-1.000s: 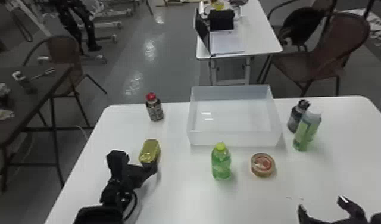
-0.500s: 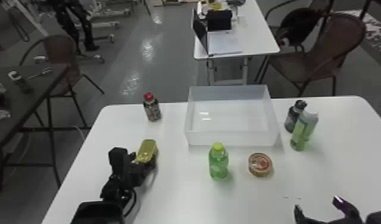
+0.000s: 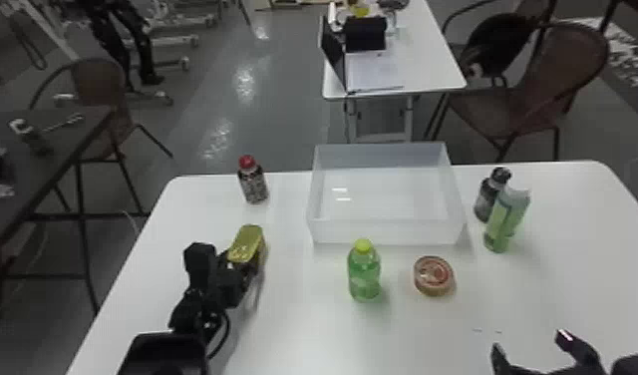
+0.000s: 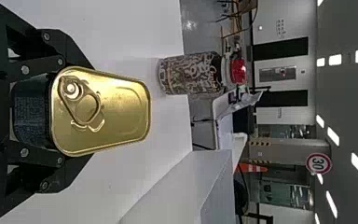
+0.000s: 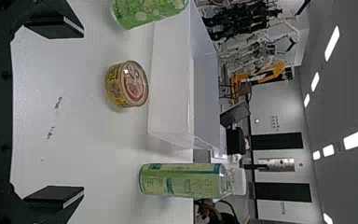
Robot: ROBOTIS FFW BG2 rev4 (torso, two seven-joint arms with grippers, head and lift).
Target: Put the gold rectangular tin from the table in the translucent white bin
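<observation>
My left gripper (image 3: 244, 264) is at the left part of the table in the head view, shut on the gold tin (image 3: 247, 243), which still rests on the white surface. Seen from the left wrist, the gripper (image 4: 77, 112) has its fingers on both sides of the tin (image 4: 116, 112), whose ring-pull lid faces the camera. The translucent bin (image 3: 383, 232) stands at the table's back, right of the tin, with nothing inside. Parked at the lower right, my right gripper (image 3: 531, 344) is open; the right wrist view shows this gripper (image 5: 83, 112) with a wide gap between its fingers.
A red-capped bottle (image 3: 253, 184) stands behind the tin. In front of the bin are a green bottle (image 3: 364, 274) and a round can (image 3: 433, 276). A dark bottle (image 3: 487, 197) and a green-labelled bottle (image 3: 505, 219) stand to its right.
The left gripper has closed in on the tin, and the tin is still on the table. The head view has shifted slightly; the right arm stays put.
</observation>
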